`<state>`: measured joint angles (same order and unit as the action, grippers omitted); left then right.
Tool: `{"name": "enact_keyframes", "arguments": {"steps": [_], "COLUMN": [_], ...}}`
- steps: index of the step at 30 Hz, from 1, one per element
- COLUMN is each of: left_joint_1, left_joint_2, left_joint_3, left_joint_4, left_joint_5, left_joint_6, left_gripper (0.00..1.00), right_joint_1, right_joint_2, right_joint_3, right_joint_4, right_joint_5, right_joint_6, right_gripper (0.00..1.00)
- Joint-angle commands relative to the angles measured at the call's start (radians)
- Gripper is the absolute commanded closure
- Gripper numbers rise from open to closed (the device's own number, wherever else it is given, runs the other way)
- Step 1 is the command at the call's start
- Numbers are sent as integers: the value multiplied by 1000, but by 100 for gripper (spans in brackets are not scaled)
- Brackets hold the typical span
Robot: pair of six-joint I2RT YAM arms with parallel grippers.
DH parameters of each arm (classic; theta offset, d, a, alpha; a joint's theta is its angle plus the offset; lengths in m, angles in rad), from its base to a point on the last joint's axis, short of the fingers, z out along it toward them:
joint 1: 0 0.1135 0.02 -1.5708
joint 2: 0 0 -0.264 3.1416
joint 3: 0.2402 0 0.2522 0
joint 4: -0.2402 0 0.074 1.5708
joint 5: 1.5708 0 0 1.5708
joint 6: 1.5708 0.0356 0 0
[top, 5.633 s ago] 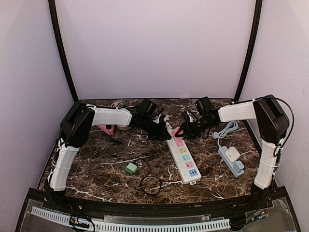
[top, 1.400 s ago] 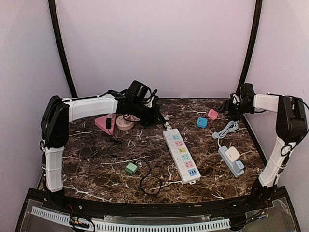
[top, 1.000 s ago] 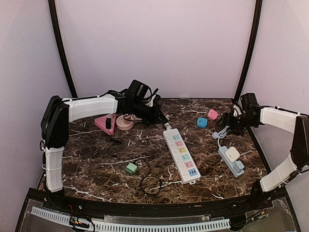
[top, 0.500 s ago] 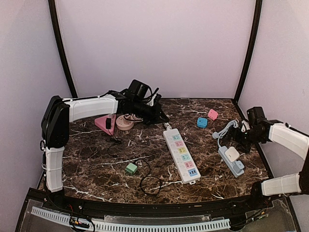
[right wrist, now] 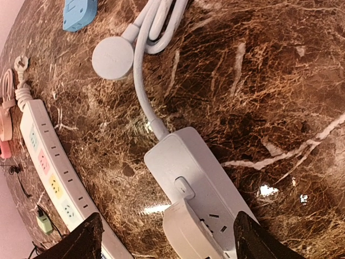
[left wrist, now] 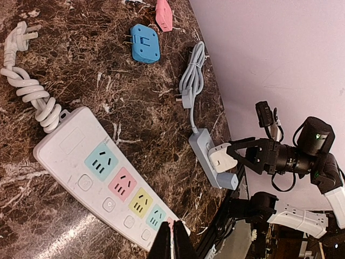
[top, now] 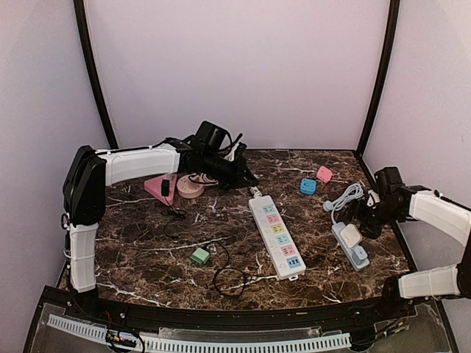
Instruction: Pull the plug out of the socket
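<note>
A white plug point(top: 351, 234) point(right wrist: 197, 234) point(left wrist: 221, 158) sits in the grey socket strip point(top: 358, 255) point(right wrist: 191, 159) point(left wrist: 204, 145) at the table's right side. My right gripper point(top: 360, 223) point(right wrist: 167, 217) is open and low over the strip. Its two black fingers point(right wrist: 86, 240) stand on either side of the plug, with gaps showing. The left wrist view shows the same straddle from across the table. My left gripper point(top: 243, 179) point(left wrist: 172, 242) is shut on nothing, hovering at the back of the table above the far end of the long white power strip point(top: 276, 235) point(left wrist: 102, 181).
Blue point(top: 307, 186) and pink point(top: 324, 173) adaptors lie at the back right, next to the grey strip's coiled cord point(top: 344, 197) point(right wrist: 153, 24). A green cube point(top: 199, 256) with a black cable loop point(top: 229, 281) lies front centre. Pink sockets point(top: 158, 187) sit back left.
My right arm has swung from the back right corner down to the grey strip, and its open fingers now flank the white plug. The left arm has risen.
</note>
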<state>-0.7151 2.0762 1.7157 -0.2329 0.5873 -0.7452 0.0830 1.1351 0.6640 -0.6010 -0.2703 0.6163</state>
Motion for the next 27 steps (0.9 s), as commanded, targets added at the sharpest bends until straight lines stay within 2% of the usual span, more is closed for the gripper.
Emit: {"name": "enact_keyframes", "arguments": {"steps": [1, 5, 10, 19, 27], "left_joint_1": [7, 9, 9, 9, 8], "left_joint_2": [-5, -5, -5, -4, 11], "left_joint_3": [10, 6, 1, -10, -19], "left_joint_4": [9, 15, 22, 39, 80], "left_joint_5": [17, 19, 24, 32, 59], "left_joint_6": [-1, -3, -5, -14, -46], "left_gripper": [97, 97, 97, 97, 97], "right_joint_1": [22, 41, 65, 91, 253], "right_joint_2": [-12, -8, 3, 20, 181], "right_joint_3": [-29, -47, -65, -86, 36], "right_joint_4": [-40, -33, -14, 77, 255], "right_joint_5": [-31, -34, -50, -110, -119], "right_joint_6": [28, 37, 52, 90, 114], "right_gripper": [26, 30, 52, 74, 88]}}
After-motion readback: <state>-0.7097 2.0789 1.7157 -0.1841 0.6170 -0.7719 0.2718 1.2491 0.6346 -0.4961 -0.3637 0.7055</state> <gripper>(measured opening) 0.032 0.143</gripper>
